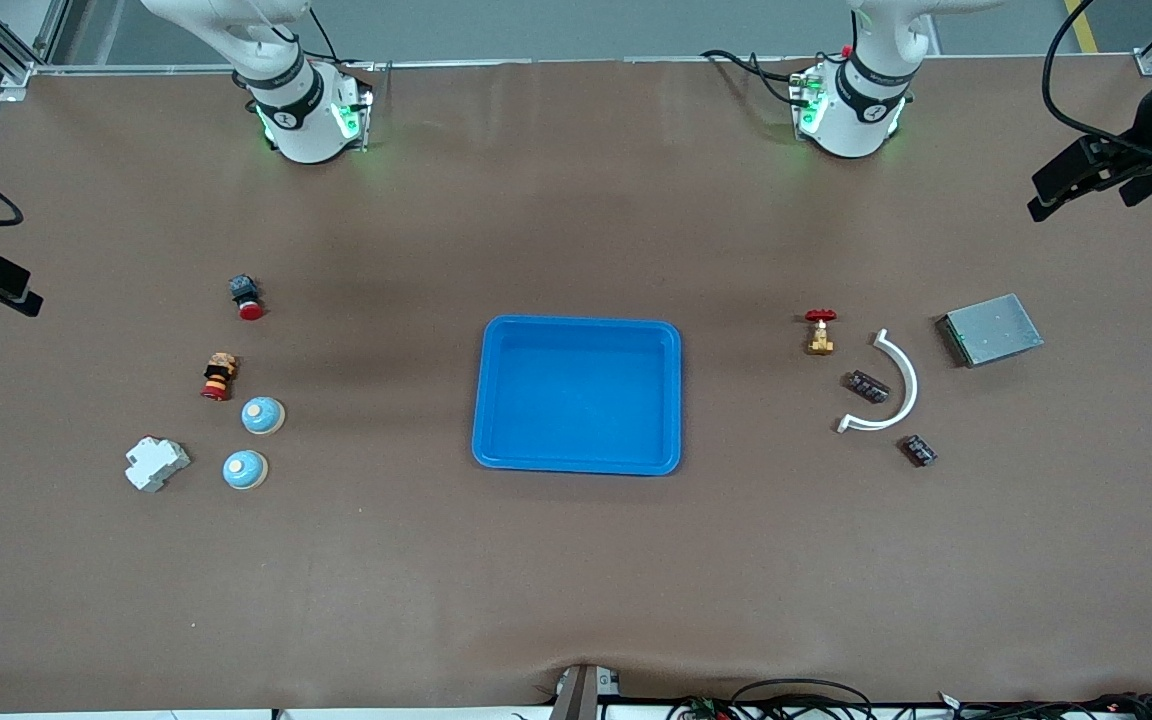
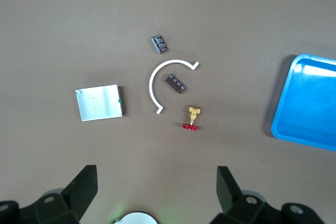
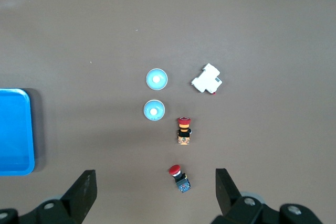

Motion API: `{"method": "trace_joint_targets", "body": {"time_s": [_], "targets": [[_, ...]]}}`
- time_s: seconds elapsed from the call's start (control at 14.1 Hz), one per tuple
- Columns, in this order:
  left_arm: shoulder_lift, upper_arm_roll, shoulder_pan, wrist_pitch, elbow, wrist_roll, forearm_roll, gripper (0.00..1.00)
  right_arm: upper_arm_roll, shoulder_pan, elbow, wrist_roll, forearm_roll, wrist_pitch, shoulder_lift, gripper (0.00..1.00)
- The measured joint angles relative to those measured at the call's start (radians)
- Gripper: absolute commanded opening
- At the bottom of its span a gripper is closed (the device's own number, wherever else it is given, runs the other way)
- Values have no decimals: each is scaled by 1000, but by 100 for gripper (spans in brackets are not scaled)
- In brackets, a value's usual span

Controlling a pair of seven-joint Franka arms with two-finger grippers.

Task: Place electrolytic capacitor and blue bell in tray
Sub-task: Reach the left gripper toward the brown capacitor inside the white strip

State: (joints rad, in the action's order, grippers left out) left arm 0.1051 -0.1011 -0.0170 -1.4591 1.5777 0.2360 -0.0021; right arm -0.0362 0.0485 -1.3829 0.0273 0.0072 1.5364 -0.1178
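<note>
Whole table [image 1: 576, 580] laid out only in the front view; each wrist view limited to one end plus an edge of the tray [image 1: 578, 394]. Tray bright blue, shallow, round-cornered, bare inside, at the table's middle. Toward the right arm's end, two blue bells [image 1: 263, 415] [image 1: 245, 469], domed with pale centres. Toward the left arm's end, two dark capacitors [image 1: 866, 385] [image 1: 919, 450] beside a white curved strip [image 1: 886, 385]. Left gripper [image 2: 156, 187] and right gripper [image 3: 155, 190] high over their ends, fingers wide apart, holding nothing.

brass valve [image 1: 820, 333], white arc [image 1: 889, 386], metal plate [image 1: 990, 329], breaker [image 1: 156, 463]
</note>
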Motion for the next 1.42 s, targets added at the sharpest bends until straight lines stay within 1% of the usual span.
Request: {"method": "trace_joint_targets", "body": {"time_s": [0.42,0.64,0.71,0.99,1.42], "targets": [[-8,2,-6,4,-5,-2,2,100,0,0,0,0,0,0,0,100],[-47,8,-15,-2,3,-13,3,100,0,0,0,0,0,0,0,100],[-65,10,-16,-24,18,-9,3,100,0,0,0,0,0,0,0,100],[-104,8,-16,-189,146,109,3,100,0,0,-4,0,1,0,0,100],[-107,1,-14,-501,431,284,3,100,0,0,-27,0,3,12,0,100]]}}
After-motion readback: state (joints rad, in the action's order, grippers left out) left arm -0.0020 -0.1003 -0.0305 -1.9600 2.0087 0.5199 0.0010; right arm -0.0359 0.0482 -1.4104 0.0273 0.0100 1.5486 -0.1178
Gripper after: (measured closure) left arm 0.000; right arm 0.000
